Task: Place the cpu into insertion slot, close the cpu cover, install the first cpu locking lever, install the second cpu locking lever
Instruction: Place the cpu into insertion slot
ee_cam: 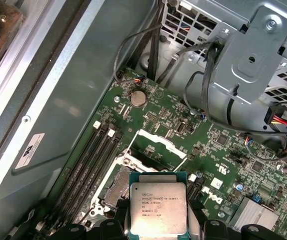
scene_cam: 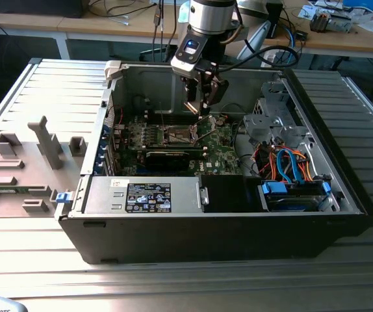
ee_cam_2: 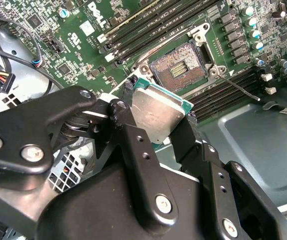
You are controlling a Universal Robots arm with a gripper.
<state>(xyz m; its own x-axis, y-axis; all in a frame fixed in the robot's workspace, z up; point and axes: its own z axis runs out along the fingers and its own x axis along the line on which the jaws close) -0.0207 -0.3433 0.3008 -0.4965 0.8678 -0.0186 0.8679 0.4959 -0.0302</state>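
The gripper (ee_cam_2: 158,107) is clamped on the cpu (ee_cam_2: 156,112), one black finger (ee_cam_2: 126,107) against each of two opposite edges of its green border, with the silver-grey metal top facing the camera in both wrist views. In the exterior view the gripper (scene_cam: 201,109) reaches down into the open computer case (scene_cam: 206,227), low over the green motherboard (scene_cam: 219,153) and near the insertion slot (scene_cam: 177,134). In the second wrist view the chip is slightly tilted and apart from the insertion slot (ee_cam_2: 180,67), whose dark centre with its contact field lies bare inside the silvery rim. A thin metal lever (ee_cam_2: 238,87) juts out from one corner of the socket, over the memory slots. In the first wrist view the cpu (ee_cam: 158,207) hides part of the socket (ee_cam: 116,187), and the cpu cover (ee_cam: 156,145), a silvery frame with a window, stands lifted off it on the far side. A round coin battery (ee_cam: 138,97) sits on the board beyond.
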